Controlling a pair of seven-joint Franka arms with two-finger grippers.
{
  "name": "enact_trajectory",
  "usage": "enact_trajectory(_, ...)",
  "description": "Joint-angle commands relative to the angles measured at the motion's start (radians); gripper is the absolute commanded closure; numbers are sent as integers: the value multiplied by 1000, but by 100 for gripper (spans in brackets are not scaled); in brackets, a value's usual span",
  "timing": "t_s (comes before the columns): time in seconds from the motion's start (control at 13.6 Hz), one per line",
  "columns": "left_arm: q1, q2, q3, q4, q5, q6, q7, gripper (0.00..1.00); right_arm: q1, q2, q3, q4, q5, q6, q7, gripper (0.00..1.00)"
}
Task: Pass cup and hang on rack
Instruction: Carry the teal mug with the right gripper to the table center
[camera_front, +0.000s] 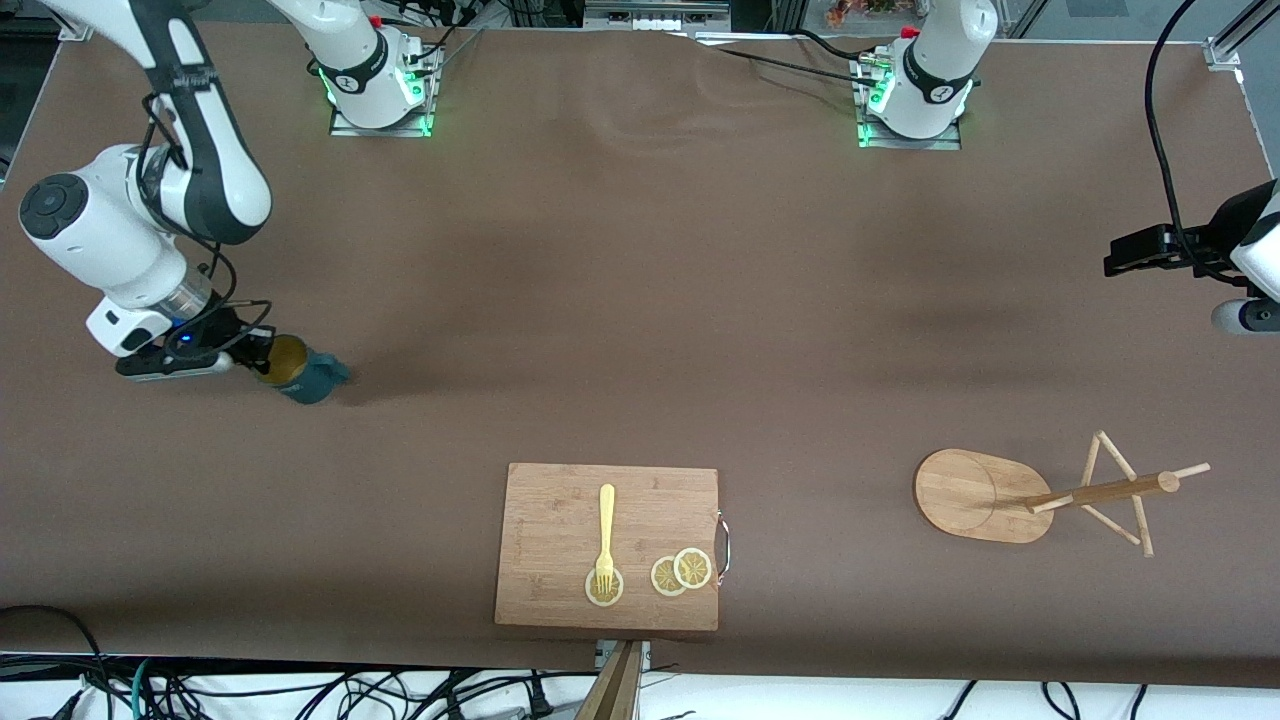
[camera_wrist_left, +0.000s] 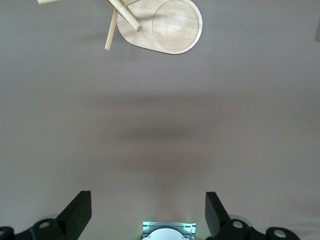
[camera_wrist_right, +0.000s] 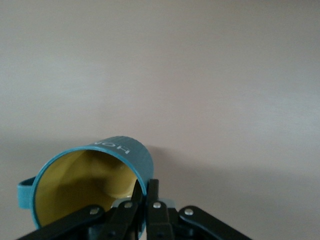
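Your stock at this moment, item by item:

Right gripper (camera_front: 248, 352): low at the right arm's end of the table, fingers (camera_wrist_right: 141, 197) pinched together on the rim of the cup, one inside the mouth and one on the outer wall. You hold it by the rim, I judge, so that the handle stays free for a peg.

The cup (camera_front: 305, 372): teal outside, ochre inside, tipped on its side with the mouth toward your right wrist; the handle (camera_wrist_right: 24, 192) sticks out to one side in the right wrist view. It is lifted off the table.

Left gripper (camera_wrist_left: 148, 212): jaws wide apart, nothing between them, hanging over bare table at the left arm's end. This arm waits; it is set high and open, presumably to receive the cup at the handover.

The rack (camera_front: 1000, 495): bamboo mug tree at the left arm's end, nearer to the front camera than the left gripper, well apart from the cup. Post and pegs are bare.

Cutting board (camera_front: 608, 545): midway along the table, close to the front camera's edge, carrying a yellow fork (camera_front: 605, 540) and lemon slices (camera_front: 681, 571); no part of the job.

Status: cup gripped, pass and hanging both yet to do
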Motion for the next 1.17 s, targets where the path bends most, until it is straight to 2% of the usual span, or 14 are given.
enact_trajectory(0.0,9,14,-5,29,-19,-10,4,0,-3,-24,90,106,15,-207,58,100)
enact_trajectory(0.15,9,14,-5,30,-17,-8,4,0,6,-15,177,186,12,-339,233,100)
enact_trajectory(0.29,11,17,-5,30,-19,-8,4,0,84,6,228,224,10,-352,367,100)
enact_trajectory(0.51,9,18,-5,30,-19,-8,4,0,283,116,228,351,-10,-344,743,100)
enact_trajectory(0.59,9,18,-5,30,-19,-8,4,0,349,173,228,411,-40,-339,855,100)
enact_trajectory(0.66,9,20,-5,30,-19,-7,4,0,415,236,225,474,-107,-332,945,100)
enact_trajectory(0.81,17,24,-5,30,-20,-7,5,0,503,356,225,572,-224,-330,1081,100)
enact_trajectory(0.95,23,29,-5,30,-46,-8,5,0,560,451,224,658,-266,-300,1201,100)
enact_trajectory(1.1,9,41,-6,29,-48,-7,7,0,588,512,224,677,-277,-206,1242,100)
